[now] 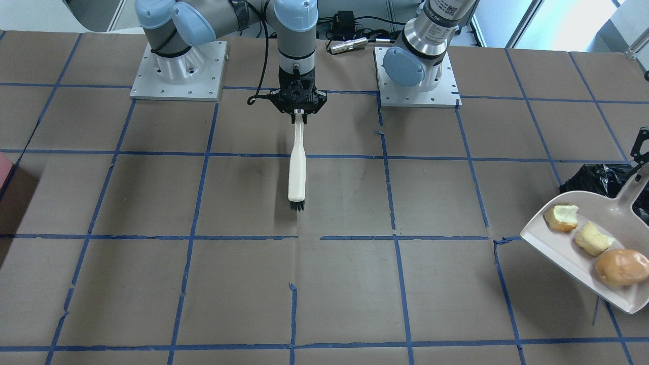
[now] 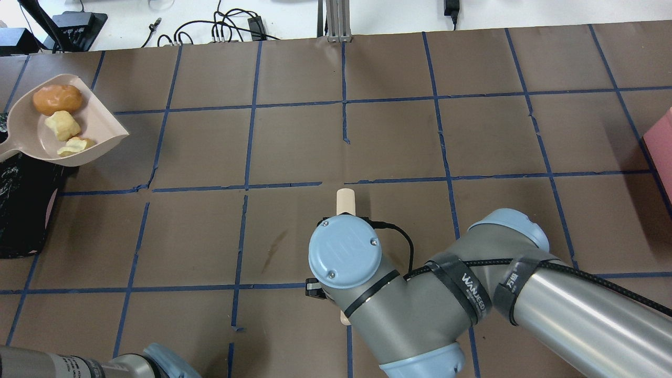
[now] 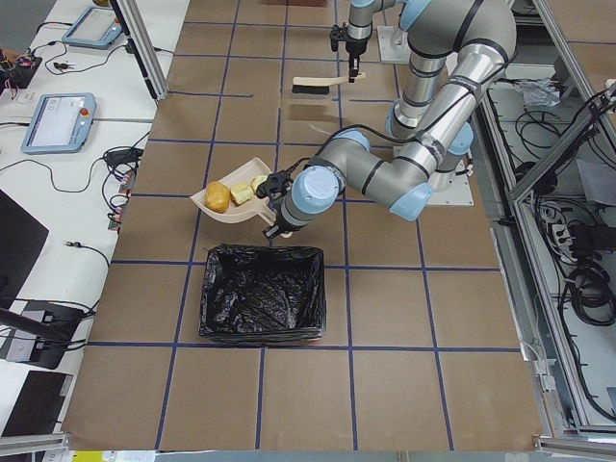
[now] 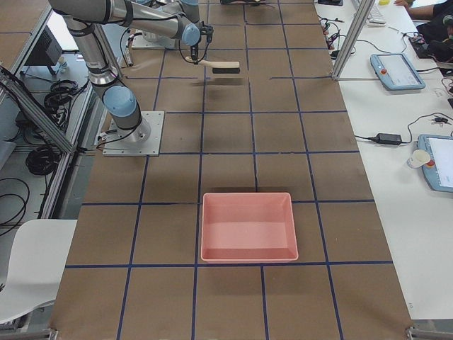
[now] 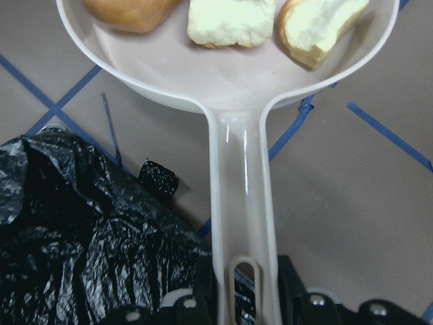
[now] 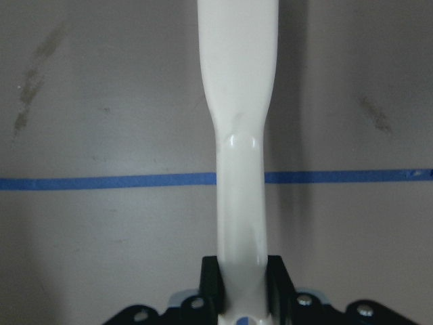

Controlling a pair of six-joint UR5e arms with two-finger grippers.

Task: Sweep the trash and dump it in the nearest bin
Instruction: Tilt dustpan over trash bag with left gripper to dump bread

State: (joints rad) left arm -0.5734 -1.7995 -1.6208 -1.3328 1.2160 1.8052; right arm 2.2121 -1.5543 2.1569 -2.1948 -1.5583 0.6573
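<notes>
Pale plastic sits between the fingers of your left gripper (image 5: 245, 288), which is clamped on the tail end of the dustpan (image 5: 223, 78) handle, right over the near rim of the black-lined bin (image 5: 74, 230). The pan hangs just beyond that rim, not over the opening, and carries all the trash: an orange-brown lump (image 5: 132, 10), a pale chunk (image 5: 230, 20) and a second chunk (image 5: 318, 27). They look light and loose on slick plastic, so hold the pan level until it is above the bin. Well apart from the bin, your right gripper (image 1: 299, 116) is closed on the white brush (image 1: 297, 170).
</notes>
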